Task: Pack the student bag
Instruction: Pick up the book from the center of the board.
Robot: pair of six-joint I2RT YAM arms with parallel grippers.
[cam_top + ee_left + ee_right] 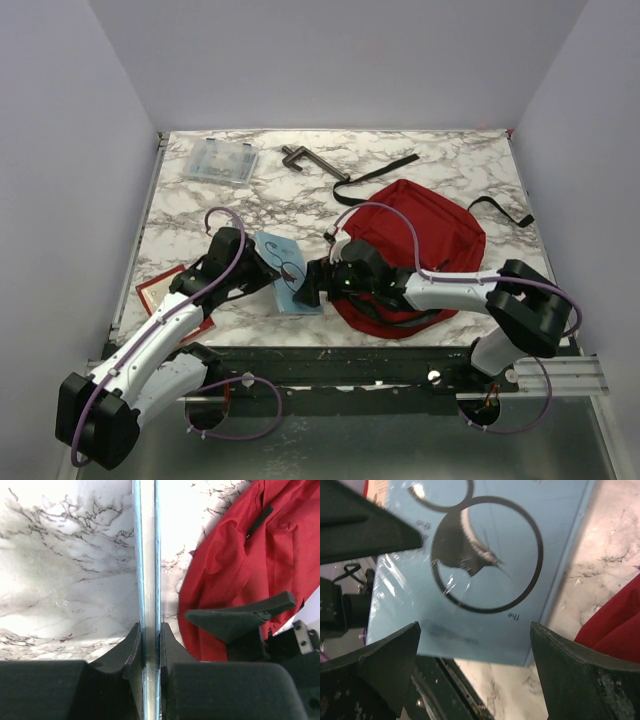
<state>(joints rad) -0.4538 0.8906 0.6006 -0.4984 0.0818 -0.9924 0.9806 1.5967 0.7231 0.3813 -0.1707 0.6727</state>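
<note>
1. At the far left, a flat red card-covered booklet (163, 296) lies on the white marble-patterned table (450, 165). Further back sits a clear plastic compartment box (218, 160).
2. The left gripper (148, 647) is clamped on the edge of a thin, glossy light blue book (485, 570) with a black ring drawing on its cover. Its wrist view shows that book edge-on, pinched between both fingers.
3. Behind the centre lies a black metal clamp-shaped tool (298, 157).
4. The right gripper (475, 630) stands spread wide, a finger on either side of the light blue book's near edge. It grips nothing.
5. The student bag (430, 235), a large red fabric backpack with black straps, lies slumped flat on the right half of the table. It is just beside the right gripper and near the book.
6. The student bag looks soft and floppy, and probably light. Its mouth is unlikely to stay open unaided, and the fabric will bunch if pushed.
7. The sensible hold is likely the rim beside the zip, or a strap, so one arm lifts the opening while the other slides the stiff book in. Which edge is the opening cannot be told here.
</note>
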